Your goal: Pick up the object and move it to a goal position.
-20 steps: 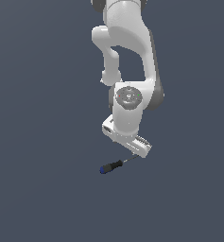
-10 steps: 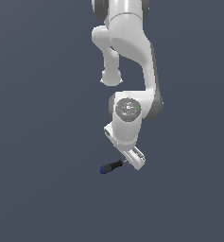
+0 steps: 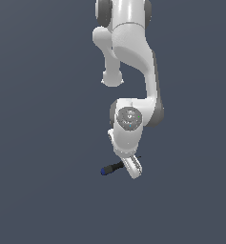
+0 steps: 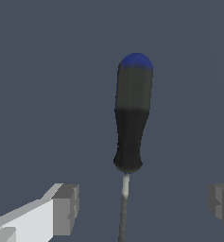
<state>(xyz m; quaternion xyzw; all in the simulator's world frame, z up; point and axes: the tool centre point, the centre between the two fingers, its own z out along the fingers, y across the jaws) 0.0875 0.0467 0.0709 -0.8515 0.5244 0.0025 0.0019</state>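
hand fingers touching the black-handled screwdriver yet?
Apart. The wrist view shows the thin metal shaft of the small black-handled, blue-capped screwdriver between the open hand's fingers, bare floor either side.

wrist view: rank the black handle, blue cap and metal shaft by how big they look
1. Black handle, clearly largest.
2. Metal shaft, long but very thin, and cut off by the picture's edge.
3. Blue cap, smallest.
The open tool's fingers flank the shaft.
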